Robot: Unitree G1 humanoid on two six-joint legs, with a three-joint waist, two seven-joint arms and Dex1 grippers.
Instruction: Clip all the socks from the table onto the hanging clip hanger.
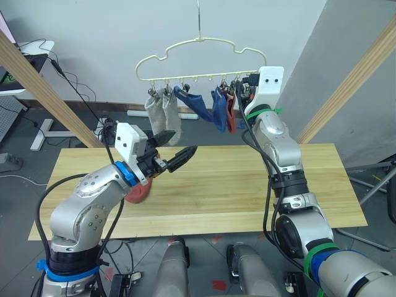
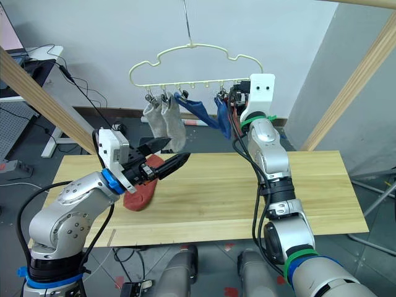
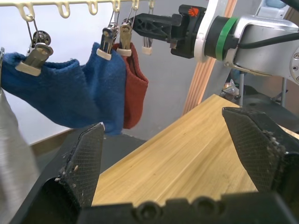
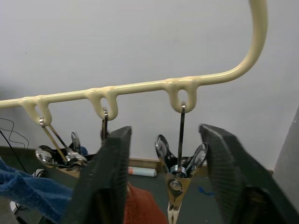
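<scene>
A: Where does the right gripper (image 4: 163, 186) stand?

B: Up at the pale-yellow cloud-shaped wire clip hanger (image 1: 185, 44). Its two black fingers (image 4: 105, 182) are spread, and the last small grey metal clip (image 4: 180, 175) hangs between the jaws with nothing in it. My guess is the arm waits there to squeeze that clip wide for one more sock.

A: What already hangs?

B: Five socks. Two light grey fabric ankle socks (image 1: 162, 111) on the clips farthest from those jaws, then two blue ones (image 3: 65, 100), then one rust-red sock (image 3: 134, 91) on the clip just beside the jaws.

A: And the left gripper (image 3: 180, 149)?

B: Released too, fingers (image 3: 81, 163) wide apart and holding nothing. It hovers above the long light wooden plank table (image 1: 247, 185), jaws pointed toward the hanger and the other arm.

A: So where's the last sock?

B: The second rust-red sock (image 2: 143, 189) lies on the table, below and behind the left jaws, close under that arm's wrist. It isn't between the fingers.

A: Odd place for an unloaded gripper.

B: It looks that way. Judging by this, the sock must be grasped before anything can go up to the waiting clip, so the left jaws would need to come down and back to it.
</scene>
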